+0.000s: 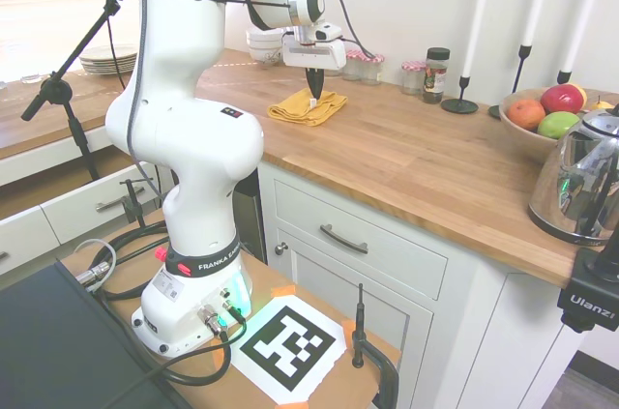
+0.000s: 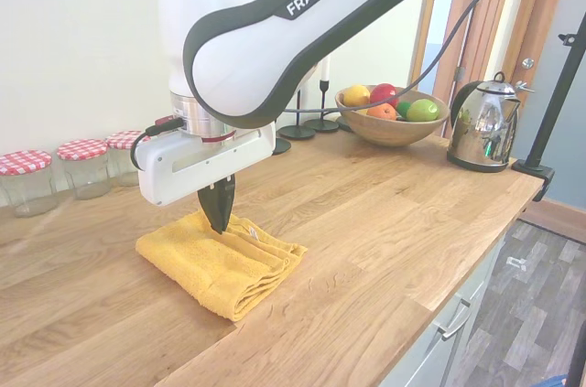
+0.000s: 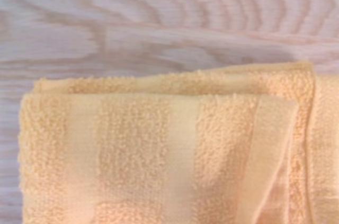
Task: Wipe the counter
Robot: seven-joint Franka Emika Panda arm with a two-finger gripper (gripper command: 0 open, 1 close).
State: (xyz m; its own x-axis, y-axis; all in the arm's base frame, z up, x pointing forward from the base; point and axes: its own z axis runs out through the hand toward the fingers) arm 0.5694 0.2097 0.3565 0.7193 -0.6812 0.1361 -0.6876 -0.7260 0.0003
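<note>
The counter (image 1: 416, 153) (image 2: 385, 213) is a long brown butcher-block top over white cabinets. A folded yellow towel (image 1: 307, 107) (image 2: 220, 263) lies flat on it near the back wall. My gripper (image 1: 314, 95) (image 2: 221, 225) points straight down onto the towel's top, with its dark fingers closed to a point and pressing on the cloth's upper layer. In the wrist view the towel (image 3: 169, 155) fills the lower part of the picture, with bare counter wood (image 3: 169, 17) beyond its edge.
Glass jars with red checked lids (image 2: 64, 167) (image 1: 368, 66) line the wall behind the towel. A spice jar (image 1: 436, 73), black candle holders (image 1: 460, 100), a fruit bowl (image 1: 542, 119) (image 2: 389, 117) and a steel kettle (image 1: 585, 182) (image 2: 483, 126) stand further along. Stacked plates (image 1: 108, 61) sit by the window.
</note>
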